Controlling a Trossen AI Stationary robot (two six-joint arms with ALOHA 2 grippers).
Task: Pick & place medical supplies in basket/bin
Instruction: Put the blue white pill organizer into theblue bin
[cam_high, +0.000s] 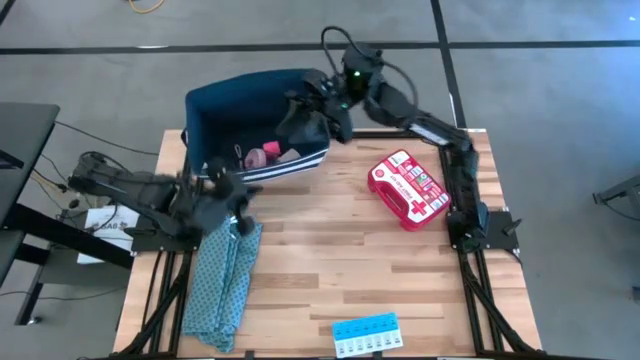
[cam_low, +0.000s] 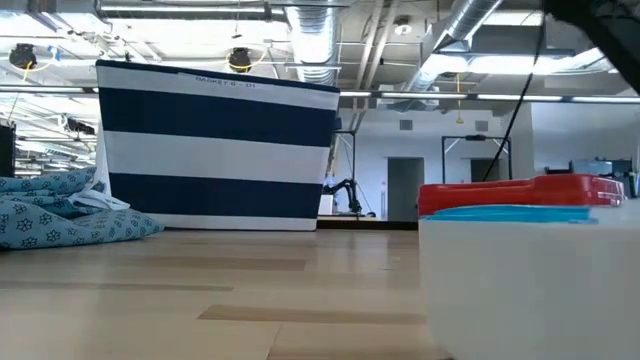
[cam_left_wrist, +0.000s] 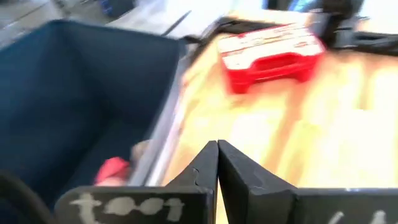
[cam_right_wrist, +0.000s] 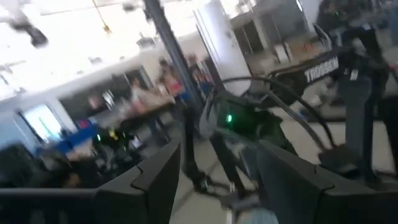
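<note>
Wooden table (cam_high: 330, 270), items logged. Navy bin (cam_high: 215, 110) at the far edge, pink pieces (cam_high: 268, 152) inside. Red first-aid case (cam_high: 407, 188) and blue pill organizer (cam_high: 366, 333) remain out. I see the right gripper (cam_high: 300, 118) empty, jaws half open, over the bin; left gripper (cam_high: 232, 192) closed, empty. Risk: snagging the bin's soft wall.

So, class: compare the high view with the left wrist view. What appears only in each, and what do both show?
Only the high view shows the right gripper, open over the bin, the teal cloth and the blue pill organizer at the table's near edge. Only the left wrist view shows the left gripper close up, its fingers shut and empty. Both show the navy bin with pink items inside, the red first-aid case lying outside it, and the wooden table.
</note>
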